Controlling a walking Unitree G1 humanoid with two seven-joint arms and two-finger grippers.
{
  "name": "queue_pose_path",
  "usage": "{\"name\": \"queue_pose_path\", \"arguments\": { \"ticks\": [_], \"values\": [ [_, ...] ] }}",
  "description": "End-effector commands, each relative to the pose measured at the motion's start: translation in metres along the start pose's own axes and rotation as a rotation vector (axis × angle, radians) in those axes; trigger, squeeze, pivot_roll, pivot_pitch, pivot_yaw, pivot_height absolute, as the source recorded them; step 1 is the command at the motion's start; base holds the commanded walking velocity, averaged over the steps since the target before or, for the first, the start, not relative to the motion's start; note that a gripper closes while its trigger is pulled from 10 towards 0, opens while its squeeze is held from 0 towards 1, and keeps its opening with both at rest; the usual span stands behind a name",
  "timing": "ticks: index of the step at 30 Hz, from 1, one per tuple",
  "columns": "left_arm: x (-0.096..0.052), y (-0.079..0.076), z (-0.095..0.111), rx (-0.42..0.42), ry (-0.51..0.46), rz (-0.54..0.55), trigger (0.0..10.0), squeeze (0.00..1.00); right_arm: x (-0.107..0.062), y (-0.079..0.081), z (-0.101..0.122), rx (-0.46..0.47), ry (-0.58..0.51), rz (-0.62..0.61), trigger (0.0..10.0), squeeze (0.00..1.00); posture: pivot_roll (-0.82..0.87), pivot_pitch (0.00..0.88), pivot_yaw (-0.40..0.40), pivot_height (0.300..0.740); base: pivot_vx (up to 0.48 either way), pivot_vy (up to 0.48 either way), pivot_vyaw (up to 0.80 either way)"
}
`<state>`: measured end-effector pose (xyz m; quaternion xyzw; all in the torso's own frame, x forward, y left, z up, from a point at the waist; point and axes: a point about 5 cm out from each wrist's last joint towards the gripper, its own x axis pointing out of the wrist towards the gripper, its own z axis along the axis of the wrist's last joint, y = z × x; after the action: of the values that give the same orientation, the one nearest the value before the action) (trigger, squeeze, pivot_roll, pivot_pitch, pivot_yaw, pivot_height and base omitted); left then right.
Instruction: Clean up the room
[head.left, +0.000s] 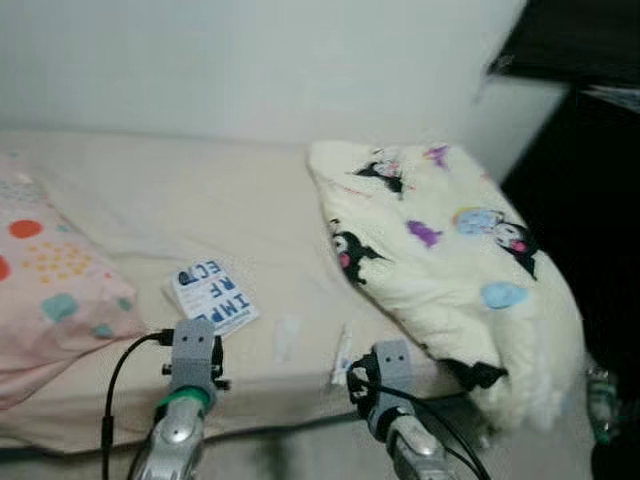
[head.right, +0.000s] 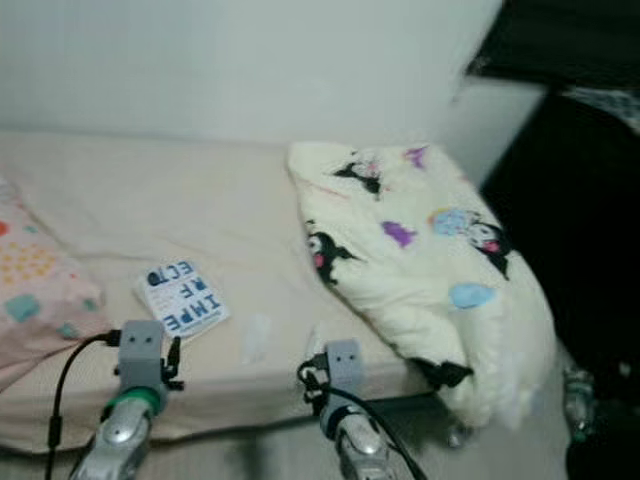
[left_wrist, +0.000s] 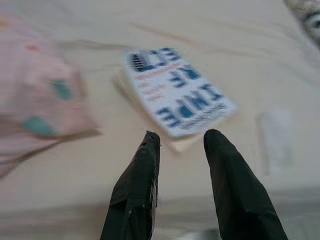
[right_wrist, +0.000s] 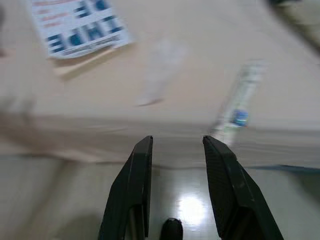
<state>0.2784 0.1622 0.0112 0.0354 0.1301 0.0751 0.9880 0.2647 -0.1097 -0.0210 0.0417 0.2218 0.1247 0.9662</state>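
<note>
Left wrist view looks along the left gripper (left_wrist: 180, 142), its black fingers parted and empty, at a white paperback book with blue block lettering (left_wrist: 177, 92) lying flat on the beige bed sheet (head.left: 200, 200) near the mattress edge. It looks light and fairly stiff; the near corner seems the best place to pinch it. The right gripper (right_wrist: 175, 145), also spread and holding nothing, hangs just off the bed's edge over shiny floor, near a thin white tube-like wrapper (right_wrist: 239, 102) and a scrap of clear plastic (right_wrist: 160, 70). A pink dotted pillow (head.left: 50, 290) lies beside the book; a cream cartoon-print duvet (head.left: 440, 260) is heaped beyond the wrapper.
</note>
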Motion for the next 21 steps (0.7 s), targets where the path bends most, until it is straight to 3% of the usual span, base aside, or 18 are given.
{"name": "queue_pose_path", "arguments": {
  "ticks": [1, 13, 21],
  "values": [
    [-0.0035, -0.0023, -0.0063, 0.004, 0.021, -0.001, 10.0, 0.0, -0.0021, -0.0055, -0.0038, -0.008, 0.023, -0.012, 10.0, 0.0, 0.07, 0.0, -0.057, 0.74, 0.0, 0.0, 0.0],
    [-0.0031, 0.0013, -0.0056, 0.021, 0.015, 0.054, 10.0, 0.0, -0.0015, -0.0052, -0.0024, -0.053, 0.027, 0.015, 10.0, 0.0, 0.07, 0.0, -0.06, 0.74, 0.0, 0.0, 0.0],
    [-0.0024, 0.0019, -0.006, -0.006, 0.023, 0.063, 10.0, 0.0, -0.0004, -0.0015, -0.0011, -0.052, 0.02, 0.03, 10.0, 0.0, 0.07, 0.0, -0.061, 0.74, 0.0, 0.0, 0.73]
  ]
}}
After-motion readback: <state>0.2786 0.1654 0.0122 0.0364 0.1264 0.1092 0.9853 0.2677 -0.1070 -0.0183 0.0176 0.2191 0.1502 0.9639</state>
